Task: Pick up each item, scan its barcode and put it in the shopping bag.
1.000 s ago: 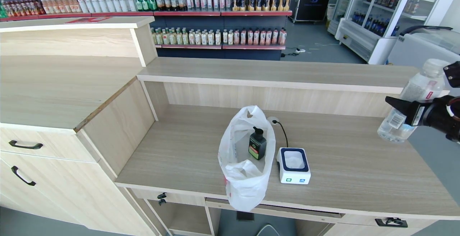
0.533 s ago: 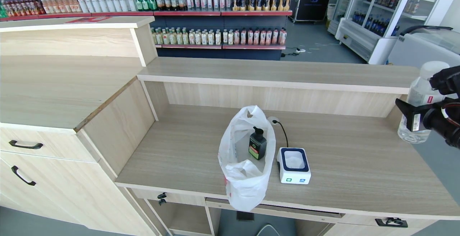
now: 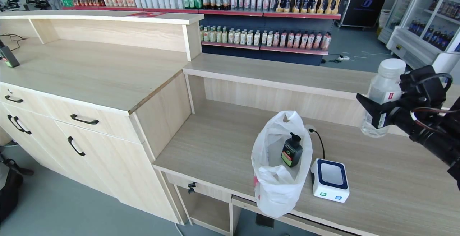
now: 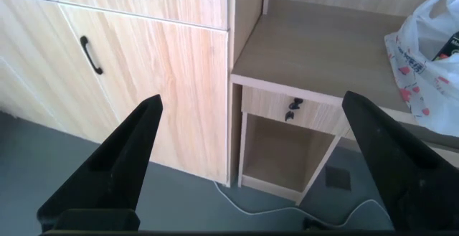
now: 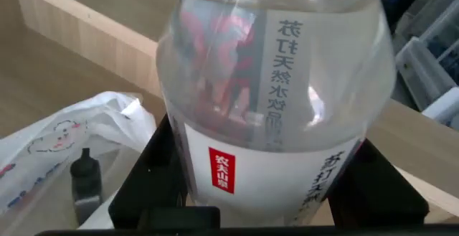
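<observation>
My right gripper (image 3: 393, 108) is shut on a clear water bottle (image 3: 381, 96) with a white cap, held upright in the air over the right end of the counter. Up close, the bottle (image 5: 276, 92) sits between the black fingers. A white plastic shopping bag (image 3: 278, 164) stands open near the counter's front edge, with a dark pump bottle (image 3: 291, 151) inside it. A white barcode scanner (image 3: 330, 180) lies just right of the bag. My left gripper (image 4: 251, 171) is open, low beside the cabinet, off the counter's left front corner.
The wooden counter (image 3: 388, 178) has a raised back ledge (image 3: 273, 72). To the left rises a taller cabinet (image 3: 90, 81) with drawers. The scanner's cable (image 3: 318, 139) runs to the back. Shelves of drinks (image 3: 251, 2) line the far wall.
The head camera has turned left, shifting the whole picture right. My right gripper has carried the bottle left, closer to the scanner and bag, and stood it more upright.
</observation>
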You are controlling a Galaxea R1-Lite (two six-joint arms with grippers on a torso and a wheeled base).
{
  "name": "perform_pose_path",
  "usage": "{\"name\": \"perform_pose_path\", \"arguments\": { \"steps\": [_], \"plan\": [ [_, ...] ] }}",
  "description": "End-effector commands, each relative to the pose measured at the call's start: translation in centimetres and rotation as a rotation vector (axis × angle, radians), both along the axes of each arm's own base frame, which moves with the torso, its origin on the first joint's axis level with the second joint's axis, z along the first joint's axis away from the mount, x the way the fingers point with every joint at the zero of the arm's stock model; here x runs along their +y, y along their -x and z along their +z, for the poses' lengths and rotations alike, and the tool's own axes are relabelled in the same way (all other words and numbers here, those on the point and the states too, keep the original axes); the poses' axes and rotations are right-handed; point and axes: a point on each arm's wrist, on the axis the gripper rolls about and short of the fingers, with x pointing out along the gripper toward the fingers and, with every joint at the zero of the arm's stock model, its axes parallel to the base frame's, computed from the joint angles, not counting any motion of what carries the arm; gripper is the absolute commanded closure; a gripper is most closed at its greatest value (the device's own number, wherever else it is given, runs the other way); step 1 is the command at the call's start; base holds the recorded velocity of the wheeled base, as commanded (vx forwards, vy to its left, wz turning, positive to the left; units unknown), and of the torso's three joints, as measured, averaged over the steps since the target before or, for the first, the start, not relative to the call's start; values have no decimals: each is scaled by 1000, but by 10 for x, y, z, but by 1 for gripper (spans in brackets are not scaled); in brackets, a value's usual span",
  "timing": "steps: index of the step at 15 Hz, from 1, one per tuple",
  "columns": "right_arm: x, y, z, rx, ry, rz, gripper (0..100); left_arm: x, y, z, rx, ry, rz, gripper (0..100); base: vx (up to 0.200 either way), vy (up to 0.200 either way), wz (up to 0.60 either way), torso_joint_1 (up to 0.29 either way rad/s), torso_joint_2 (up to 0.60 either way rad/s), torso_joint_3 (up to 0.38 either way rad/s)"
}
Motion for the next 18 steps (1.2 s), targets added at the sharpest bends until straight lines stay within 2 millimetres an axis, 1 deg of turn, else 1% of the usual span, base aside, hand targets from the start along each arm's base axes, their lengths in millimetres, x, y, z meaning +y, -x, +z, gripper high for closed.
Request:
{"name": "perform_pose_path", "arguments": {
  "steps": [1, 2, 3, 5, 8, 9, 10, 13, 15, 17, 18],
  "plan": [
    [20, -22, -34, 135, -82, 170, 100, 0, 0, 0, 0, 0, 0, 0, 0, 0, 0, 0, 0, 0],
    [28, -27, -42, 187, -147, 272, 100, 0, 0, 0, 0, 0, 0, 0, 0, 0, 0, 0, 0, 0],
    [31, -34, -53, 237, -170, 363, 100, 0, 0, 0, 0, 0, 0, 0, 0, 0, 0, 0, 0, 0],
    [38, -43, -71, 289, -165, 476, 100, 0, 0, 0, 0, 0, 0, 0, 0, 0, 0, 0, 0, 0],
    [43, -54, -94, 321, -163, 511, 100, 0, 0, 0, 0, 0, 0, 0, 0, 0, 0, 0, 0, 0],
    [43, -54, -96, 325, -162, 511, 100, 0, 0, 0, 0, 0, 0, 0, 0, 0, 0, 0, 0, 0],
    [44, -57, -106, 337, -162, 546, 100, 0, 0, 0, 0, 0, 0, 0, 0, 0, 0, 0, 0, 0],
    [50, -62, -117, 355, -139, 647, 100, 0, 0, 0, 0, 0, 0, 0, 0, 0, 0, 0, 0, 0],
    [53, -64, -128, 359, -117, 661, 100, 0, 0, 0, 0, 0, 0, 0, 0, 0, 0, 0, 0, 0],
    [61, -67, -144, 358, -109, 702, 100, 0, 0, 0, 0, 0, 0, 0, 0, 0, 0, 0, 0, 0],
    [61, -68, -147, 355, -105, 708, 100, 0, 0, 0, 0, 0, 0, 0, 0, 0, 0, 0, 0, 0]
  ]
}}
